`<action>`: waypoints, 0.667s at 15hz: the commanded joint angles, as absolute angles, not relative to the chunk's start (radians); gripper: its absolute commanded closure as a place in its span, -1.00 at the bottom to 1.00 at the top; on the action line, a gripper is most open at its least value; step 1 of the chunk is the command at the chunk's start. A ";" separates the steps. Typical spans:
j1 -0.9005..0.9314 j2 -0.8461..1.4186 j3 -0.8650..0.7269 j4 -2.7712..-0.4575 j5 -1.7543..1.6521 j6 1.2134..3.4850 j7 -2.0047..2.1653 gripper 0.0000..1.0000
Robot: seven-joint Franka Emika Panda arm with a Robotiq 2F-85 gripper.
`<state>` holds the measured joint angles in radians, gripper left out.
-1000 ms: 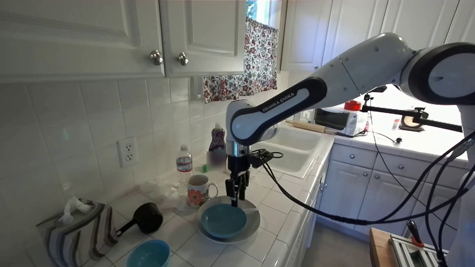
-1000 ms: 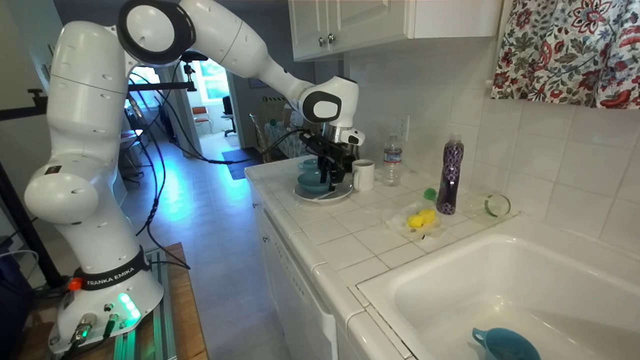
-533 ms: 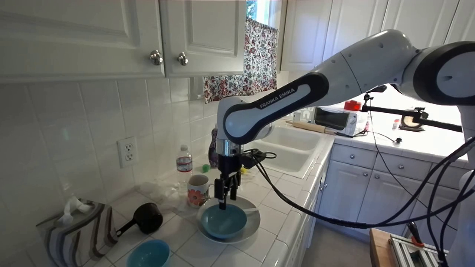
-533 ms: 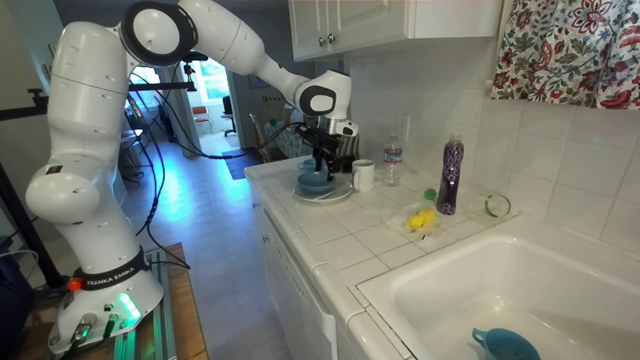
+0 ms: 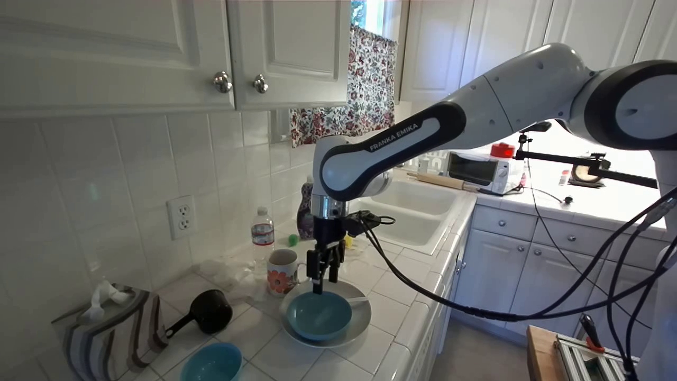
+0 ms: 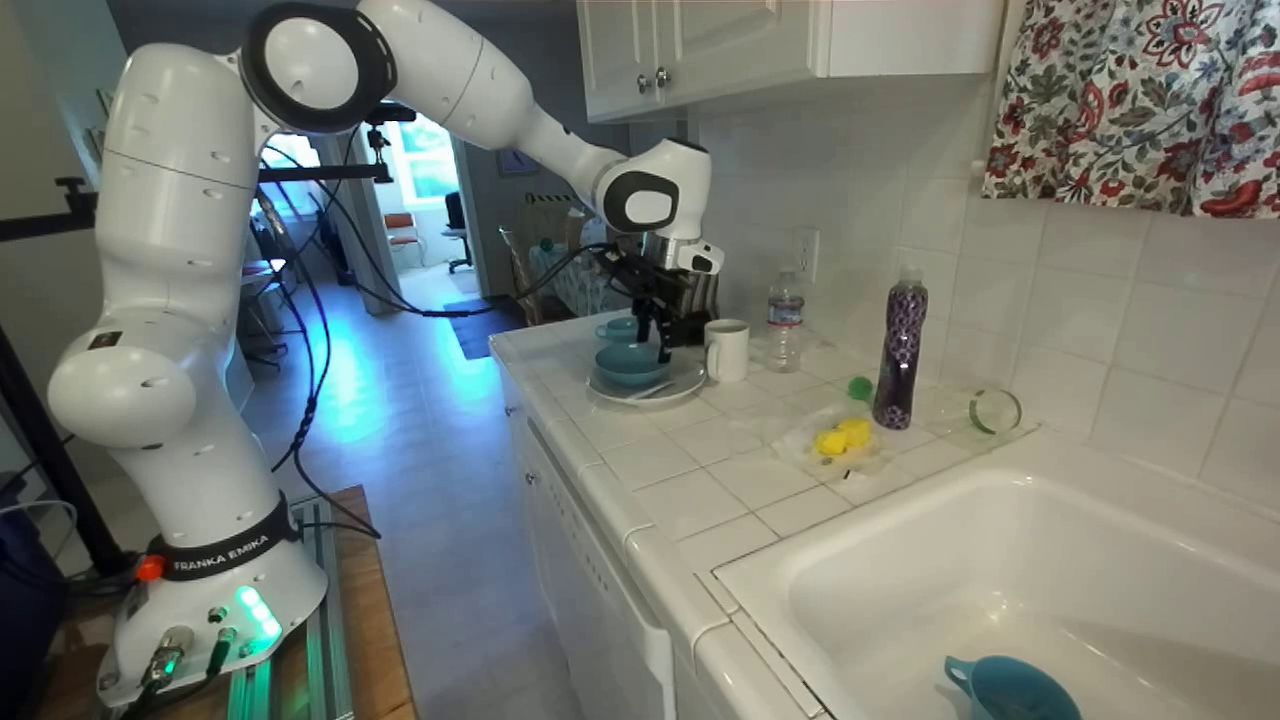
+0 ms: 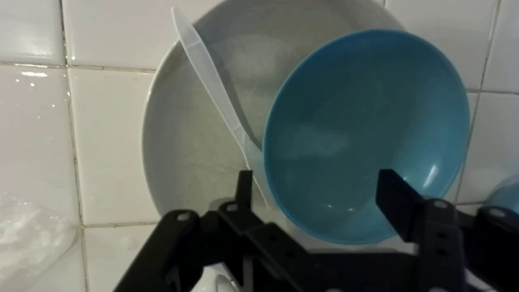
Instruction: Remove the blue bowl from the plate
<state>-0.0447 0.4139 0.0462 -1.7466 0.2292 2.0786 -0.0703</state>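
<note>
The teal-blue bowl [image 5: 319, 316] sits off centre on the pale grey plate [image 5: 362, 324]. In an exterior view the bowl [image 6: 630, 368] and plate [image 6: 688, 383] also show on the counter. My gripper [image 5: 325, 284] is open and empty, pointing down over the bowl's mug-side rim; it also shows in an exterior view [image 6: 654, 348]. In the wrist view the gripper [image 7: 316, 173] has its left finger over the plate outside the bowl [image 7: 357, 121] and its right finger over the bowl's inside. The plate's bare part [image 7: 182, 134] shows beside them.
A white plastic utensil [image 7: 215, 83] lies on the plate against the bowl. A flowered mug [image 5: 281, 273] stands close behind the plate, with a water bottle [image 5: 263, 235] beyond. A brighter cyan bowl [image 5: 212, 362] and a black scoop [image 5: 211, 311] stand nearby.
My gripper has shifted sideways from the sink side to over the bowl's rim, then risen slightly in the last half second. The bowl and plate have not moved.
</note>
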 commanded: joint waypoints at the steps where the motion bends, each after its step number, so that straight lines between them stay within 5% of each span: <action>1: -0.063 0.446 0.043 -1.711 0.275 2.061 -0.059 -0.41; 6: -0.076 0.469 0.034 -1.702 0.270 2.056 -0.056 -0.38; 10: -0.075 0.479 0.036 -1.704 0.263 2.056 -0.057 0.24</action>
